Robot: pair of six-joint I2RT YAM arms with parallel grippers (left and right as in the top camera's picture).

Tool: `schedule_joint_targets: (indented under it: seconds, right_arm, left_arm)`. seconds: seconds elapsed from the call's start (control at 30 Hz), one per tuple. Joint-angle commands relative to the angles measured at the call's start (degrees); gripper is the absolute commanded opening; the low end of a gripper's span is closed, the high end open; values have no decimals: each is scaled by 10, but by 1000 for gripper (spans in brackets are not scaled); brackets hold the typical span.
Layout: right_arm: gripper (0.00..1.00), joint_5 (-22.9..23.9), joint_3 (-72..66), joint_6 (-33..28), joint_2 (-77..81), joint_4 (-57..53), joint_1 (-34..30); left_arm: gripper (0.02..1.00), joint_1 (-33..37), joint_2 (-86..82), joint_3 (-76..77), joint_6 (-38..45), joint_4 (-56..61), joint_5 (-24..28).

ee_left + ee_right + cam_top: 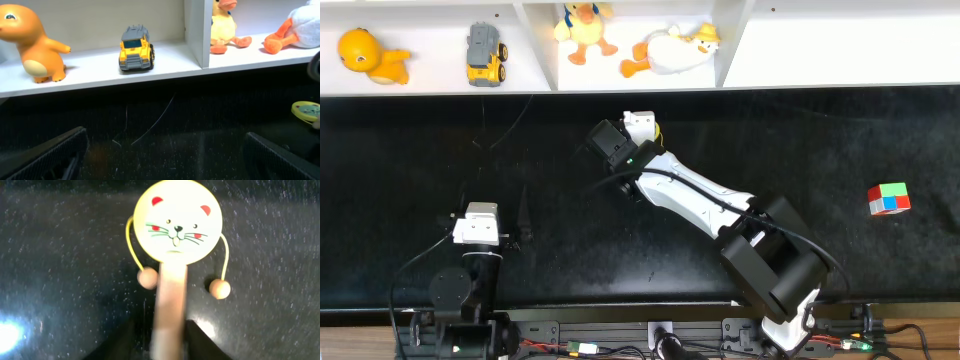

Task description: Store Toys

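Observation:
A cat-faced rattle drum [175, 227] with a wooden handle and two bead strings lies on the black table. My right gripper [167, 332] is closing on its handle. From above, the right gripper [617, 150] is at the table's middle back, with the drum [640, 126] pointing toward the white shelf [640, 82]. The drum's edge [306, 110] also shows in the left wrist view. My left gripper [480, 222] rests open near the front left, with nothing between its fingers [55, 150]. A coloured cube [888, 199] lies at the right.
The shelf holds an orange dinosaur [370, 55] and a yellow truck [485, 55] in the left bay. A yellow duck plush [585, 30] and a white duck plush [670, 50] are in the middle bay. A divider wall [195, 32] separates the bays.

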Motion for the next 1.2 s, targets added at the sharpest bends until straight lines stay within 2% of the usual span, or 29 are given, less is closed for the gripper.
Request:
schedule_joint_targets:
  seconds: [0.03,0.07,0.3,0.53,0.67,0.77,0.9,1.1,1.17,1.2]
  right_arm:
    - [108,2,12,3,2,1,-2]
    - [42,3,12,3,2,1,-2]
    - [45,30,-6,3,-43,-8,-3]
    - [45,55,-150,24,-213,-14,-16]
    - [45,55,-230,25,-342,-44,-56]
    - [42,54,-244,16,-408,-109,-117]
    - [42,49,-228,-86,-429,-149,-212]
    - [40,35,-162,-265,-390,-118,-335]
    - [42,1,-141,-329,-367,-75,-366]
    - [38,-30,-130,-377,-350,-48,-382]
  left_arm:
    - [998,-1,-7,-1,7,-3,-5]
    - [998,-1,-7,-1,7,-3,-5]
    - [998,-1,-7,-1,7,-3,-5]
    - [998,-1,-7,-1,7,-3,-5]
    - [998,-1,-7,-1,7,-3,-5]
    - [998,-1,-7,-1,7,-3,-5]
    - [998,-1,-7,-1,7,-3,-5]
    - [996,-1,-7,-1,7,-3,-5]
    - [998,-1,-7,-1,7,-3,-5]
    - [998,-1,-7,-1,7,-3,-5]
